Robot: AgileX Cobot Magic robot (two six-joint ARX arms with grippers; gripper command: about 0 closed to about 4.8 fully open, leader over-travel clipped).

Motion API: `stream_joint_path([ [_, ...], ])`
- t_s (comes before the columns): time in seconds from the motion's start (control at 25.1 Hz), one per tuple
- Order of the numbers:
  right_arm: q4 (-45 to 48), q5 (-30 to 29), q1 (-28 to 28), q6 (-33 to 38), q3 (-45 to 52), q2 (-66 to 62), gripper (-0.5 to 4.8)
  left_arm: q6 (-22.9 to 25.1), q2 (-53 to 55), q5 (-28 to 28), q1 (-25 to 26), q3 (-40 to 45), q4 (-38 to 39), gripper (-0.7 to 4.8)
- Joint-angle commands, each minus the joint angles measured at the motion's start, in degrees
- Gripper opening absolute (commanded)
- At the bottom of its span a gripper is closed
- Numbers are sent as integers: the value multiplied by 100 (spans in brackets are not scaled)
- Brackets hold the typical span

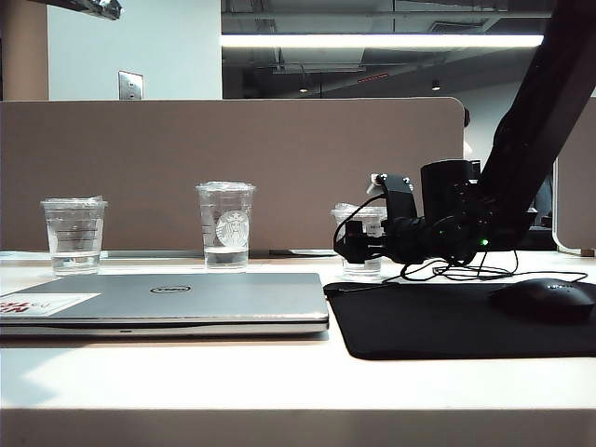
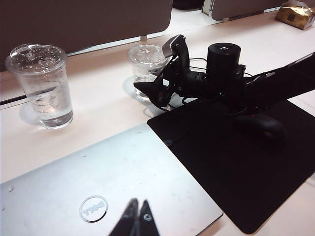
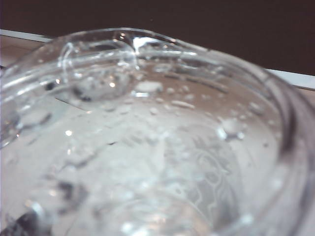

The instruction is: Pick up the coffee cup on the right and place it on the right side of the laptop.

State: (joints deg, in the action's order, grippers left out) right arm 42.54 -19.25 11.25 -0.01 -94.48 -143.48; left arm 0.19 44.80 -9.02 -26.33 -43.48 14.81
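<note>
The coffee cup [image 1: 362,266], short and clear with a flat lid, stands on the desk just beyond the mouse pad's far left corner, to the right of the closed silver laptop [image 1: 186,293]. My right gripper [image 1: 352,244] is low and right up against the cup [image 2: 145,61], jaws spread, with the cup still resting on the desk. In the right wrist view the cup's wet lid [image 3: 147,123] fills the picture and the fingers are hidden. My left gripper [image 2: 138,212] hangs shut above the laptop lid [image 2: 74,191], near the round logo, holding nothing.
A taller clear cup with a round logo [image 1: 225,228] and a short lined cup [image 1: 74,233] stand behind the laptop. A black mouse pad [image 1: 447,321] carries a black mouse [image 1: 545,300]. Cables [image 1: 456,272] trail behind it. A brown partition [image 1: 233,149] closes the back.
</note>
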Motion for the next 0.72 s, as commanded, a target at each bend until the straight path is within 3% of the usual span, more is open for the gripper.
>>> stream_joint_path([
  [0.04, 151, 20, 17, -24, -48, 46, 479, -17, -9, -26, 0, -44, -70, -5],
  [0.52, 402, 22, 26, -24, -48, 46, 458, -17, -9, -7, 0, -42, -68, -5],
  [0.56, 402, 20, 26, -24, -48, 46, 421, -17, -9, -4, 0, -42, -68, -5],
  [0.6, 404, 20, 28, -24, -48, 46, 349, -17, -9, -4, 0, -42, -68, -5],
  [0.72, 402, 20, 26, -24, -48, 46, 253, -17, -9, -4, -2, -42, -68, -5],
])
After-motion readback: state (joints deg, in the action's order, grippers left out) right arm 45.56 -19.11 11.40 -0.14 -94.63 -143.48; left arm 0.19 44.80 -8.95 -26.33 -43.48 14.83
